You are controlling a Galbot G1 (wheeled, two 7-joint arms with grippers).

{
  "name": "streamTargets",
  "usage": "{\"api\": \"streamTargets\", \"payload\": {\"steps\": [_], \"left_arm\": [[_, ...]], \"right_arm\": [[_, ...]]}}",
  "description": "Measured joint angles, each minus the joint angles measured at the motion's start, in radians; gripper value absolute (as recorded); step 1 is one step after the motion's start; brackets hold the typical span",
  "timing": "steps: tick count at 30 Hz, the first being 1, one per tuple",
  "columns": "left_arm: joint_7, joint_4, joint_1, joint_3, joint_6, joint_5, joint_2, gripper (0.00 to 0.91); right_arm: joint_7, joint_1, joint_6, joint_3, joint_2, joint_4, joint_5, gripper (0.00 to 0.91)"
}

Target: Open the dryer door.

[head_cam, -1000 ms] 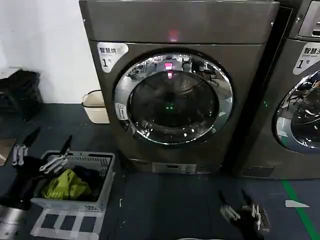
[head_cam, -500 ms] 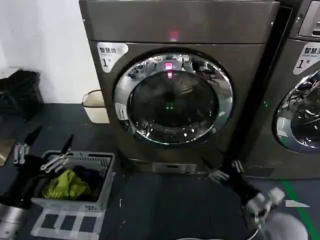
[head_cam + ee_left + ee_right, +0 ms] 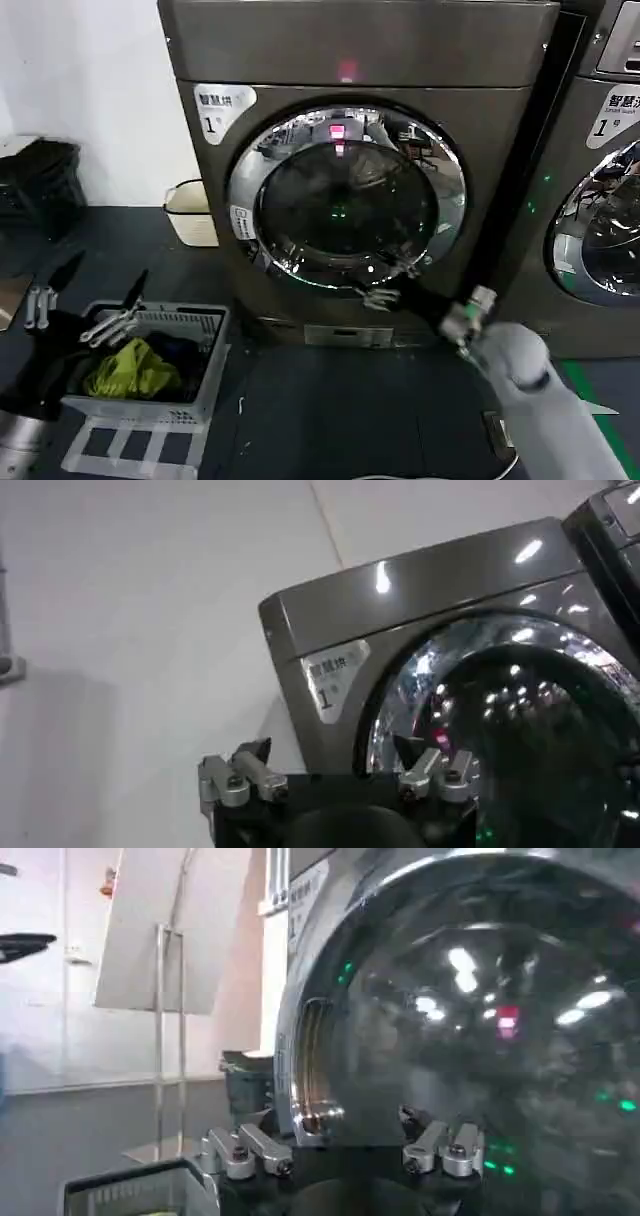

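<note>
The dryer door (image 3: 346, 198) was shut — the right pincer (image 3: 392, 283), open and empty, reached its chrome rim at five o'clock; unlatching remained.

The dryer (image 3: 350, 60) is a dark bronze-grey front-loader bearing a white "1" label. Centred on its front, the dryer door (image 3: 345, 200), chrome-ringed with dark tinted glass, sits closed.

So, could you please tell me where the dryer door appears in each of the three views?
Head view: the dryer door sits centre frame, closed, with the right gripper at its lower rim.
Left wrist view: it is at the right edge, beyond the left gripper.
Right wrist view: its glass is close ahead.
Shared landmark: the pink indicator light.
</note>
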Motion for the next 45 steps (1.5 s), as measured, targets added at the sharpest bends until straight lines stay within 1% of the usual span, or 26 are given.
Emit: {"api": "streamTargets", "payload": {"steps": [3,7,13,19,30,35,45], "left_arm": [[0.002,0.004,-0.001,0.002,-0.002,0.000,0.000,0.907],[0.003,0.010,-0.002,0.003,-0.003,0.000,0.001,0.907],[0.004,0.014,-0.003,0.003,-0.004,0.000,-0.003,0.907],[0.006,0.013,-0.002,0.001,-0.004,0.001,-0.004,0.907],[0.011,0.020,-0.007,0.003,-0.002,0.008,-0.005,0.907],[0.011,0.015,-0.005,0.003,-0.002,0.008,-0.007,0.907],[0.013,0.007,-0.005,0.005,-0.002,0.008,-0.013,0.907]], "right_arm": [[0.000,0.051,0.006,-0.040,0.034,-0.051,-0.024,0.907],[0.005,0.105,0.028,-0.086,0.086,-0.118,-0.070,0.907],[0.007,0.171,0.054,-0.137,0.173,-0.218,-0.104,0.907],[0.009,0.218,0.074,-0.163,0.225,-0.299,-0.109,0.907],[0.008,0.288,0.094,-0.204,0.293,-0.408,-0.136,0.907],[0.009,0.320,0.100,-0.221,0.327,-0.457,-0.136,0.907],[0.011,0.362,0.099,-0.259,0.388,-0.514,-0.135,0.907]]}}
